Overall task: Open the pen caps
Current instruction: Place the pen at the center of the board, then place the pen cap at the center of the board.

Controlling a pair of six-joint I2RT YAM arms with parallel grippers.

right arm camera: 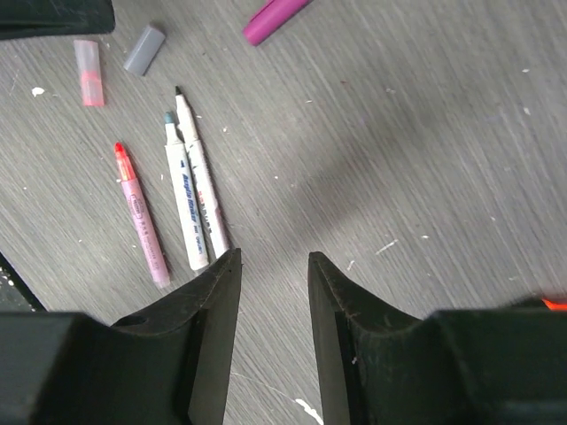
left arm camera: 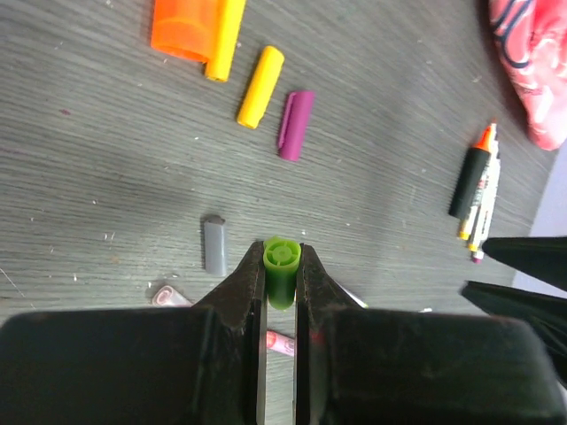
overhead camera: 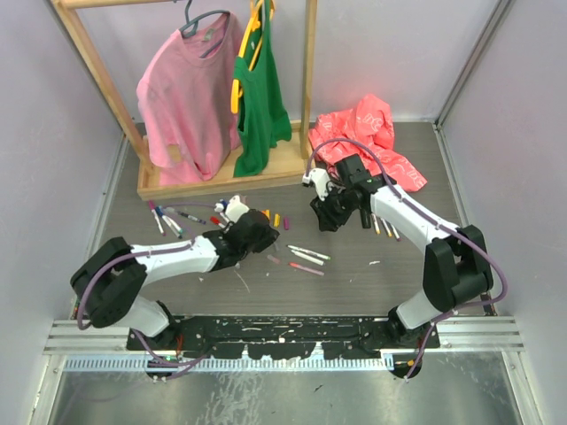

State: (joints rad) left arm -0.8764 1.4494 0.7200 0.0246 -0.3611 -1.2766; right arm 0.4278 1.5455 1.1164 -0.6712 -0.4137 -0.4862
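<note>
The left gripper (left arm camera: pixel 282 276) is clamped on a green cap (left arm camera: pixel 282 257). The cap stands on end between the fingertips with its hollow mouth facing the wrist camera, and its lower end is lost behind the fingers. From overhead none of this can be made out, because the arm's dark bulk covers the cap entirely.

Just left of those fingertips lies a grey cap (left arm camera: pixel 214 246). A pale pink cap (left arm camera: pixel 168 295) is half hidden under the left finger. Farther ahead lie a purple cap (left arm camera: pixel 295 124) and a yellow cap (left arm camera: pixel 260 86), then an orange cap (left arm camera: pixel 182 31) cut off by the top edge. Well off to the right a black highlighter (left arm camera: pixel 469 177) lies against a bundle of white pens (left arm camera: pixel 485 212), packed too tightly to count.

The right gripper (right arm camera: pixel 275 266) has its jaws apart with only bare table (right arm camera: pixel 425 159) between them. Just beyond its left finger lie a pink pen (right arm camera: pixel 142 217) and two white pens (right arm camera: pixel 190 208), uncapped, with their tips pointing away. A purple piece (right arm camera: pixel 275 18) runs out of the top edge — cap or pen, I cannot tell.

Only the overhead view takes in the wooden clothes rail (overhead camera: pixel 93 71) on the far side, with a pink shirt (overhead camera: pixel 186 97) and a green top (overhead camera: pixel 260 97); a red cloth (overhead camera: pixel 368 133) crumpled beyond the right gripper also shows in the left wrist view.
</note>
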